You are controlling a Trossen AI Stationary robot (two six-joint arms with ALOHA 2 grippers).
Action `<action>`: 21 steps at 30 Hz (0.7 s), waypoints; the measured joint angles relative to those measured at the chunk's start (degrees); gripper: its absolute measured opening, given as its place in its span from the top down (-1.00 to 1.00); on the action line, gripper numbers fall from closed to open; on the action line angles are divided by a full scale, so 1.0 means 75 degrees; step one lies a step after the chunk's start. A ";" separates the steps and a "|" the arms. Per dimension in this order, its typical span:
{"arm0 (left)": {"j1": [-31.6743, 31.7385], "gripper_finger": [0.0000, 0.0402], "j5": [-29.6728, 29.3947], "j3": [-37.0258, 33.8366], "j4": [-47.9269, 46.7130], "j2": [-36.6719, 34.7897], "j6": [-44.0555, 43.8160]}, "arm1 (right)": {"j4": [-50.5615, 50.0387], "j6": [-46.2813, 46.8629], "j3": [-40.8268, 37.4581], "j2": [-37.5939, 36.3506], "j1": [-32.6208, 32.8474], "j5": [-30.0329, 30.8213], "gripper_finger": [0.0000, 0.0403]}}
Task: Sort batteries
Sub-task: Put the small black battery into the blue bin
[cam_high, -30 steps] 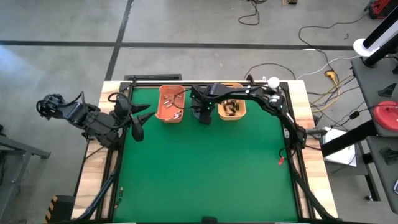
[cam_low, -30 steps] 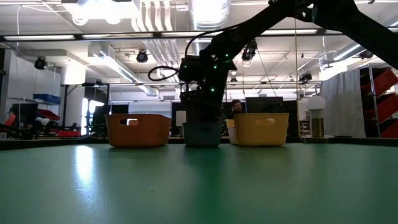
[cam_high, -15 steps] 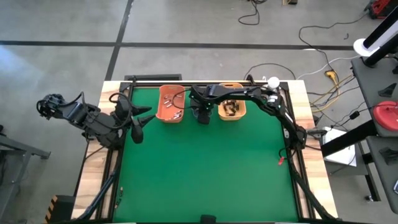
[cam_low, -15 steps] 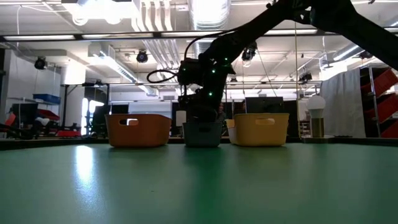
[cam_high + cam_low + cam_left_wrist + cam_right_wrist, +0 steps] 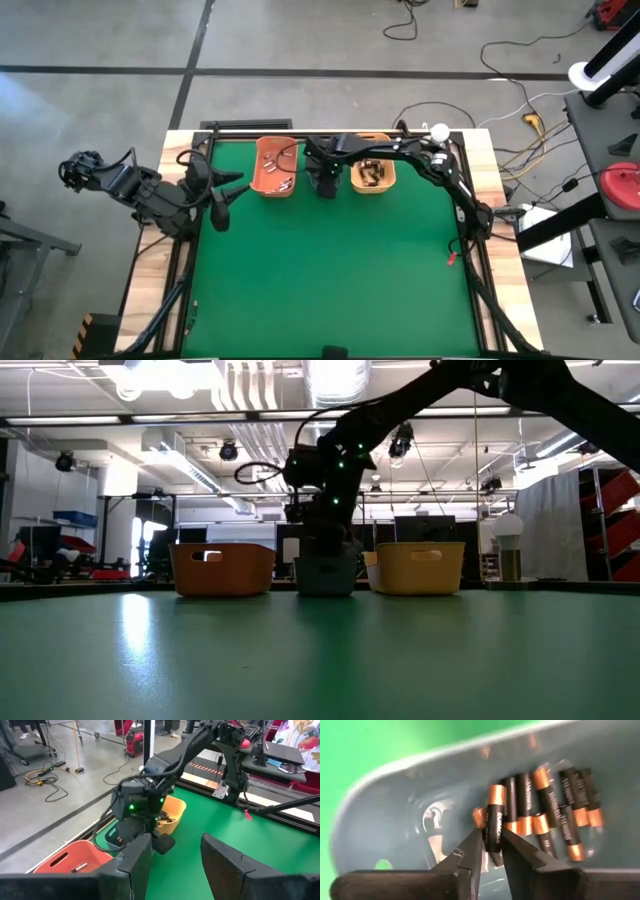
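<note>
One battery (image 5: 494,818) stands pinched between the right gripper (image 5: 490,851) fingers, its long axis along them, coppery end away, over the grey bin (image 5: 380,820) at the table's far edge. Little has shifted since earlier. The left gripper (image 5: 172,852) waits open by the left edge.

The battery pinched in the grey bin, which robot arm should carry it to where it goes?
The right arm. Its right gripper is down inside the blue-grey bin and shut on a battery. The left gripper waits open at the table's left edge, holding nothing.
</note>
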 joint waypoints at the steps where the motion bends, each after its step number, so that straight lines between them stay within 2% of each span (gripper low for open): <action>1: 0.0000 0.25 0.0006 0.0000 -0.0011 -0.0005 -0.0034 | -0.0064 -0.0006 0.0099 -0.0006 0.0002 -0.0001 0.65; 6: -0.0046 0.25 0.0034 0.0000 -0.0580 0.0017 -0.0357 | -0.0670 -0.0108 0.0914 -0.0017 0.0002 0.0004 0.48; 9: -0.0061 0.25 0.0642 0.0000 -0.1376 0.0105 -0.1227 | -0.1433 -0.0119 0.1594 -0.0020 0.0002 0.0008 0.37; 11: -0.0062 0.25 0.1596 -0.0074 -0.2013 0.0230 -0.2321 | -0.2238 -0.0147 0.2193 -0.0020 0.0027 0.0018 0.31; 13: -0.0137 0.27 0.2969 -0.0350 -0.2446 0.0433 -0.3258 | -0.2825 -0.0028 0.2772 -0.0089 0.0114 0.0025 0.26; 16: -0.0526 0.31 0.4729 -0.0991 -0.2355 0.0866 -0.4489 | -0.3178 0.0086 0.3458 -0.0374 0.0403 0.0039 0.21; 19: -0.1131 0.35 0.5847 -0.1410 -0.2075 0.1386 -0.5453 | -0.3009 0.0241 0.3768 -0.0882 0.0757 0.0194 0.21; 21: -0.1586 0.37 0.6307 -0.1556 -0.2002 0.1773 -0.6067 | -0.2715 0.0249 0.3692 -0.1337 0.1008 0.0441 0.23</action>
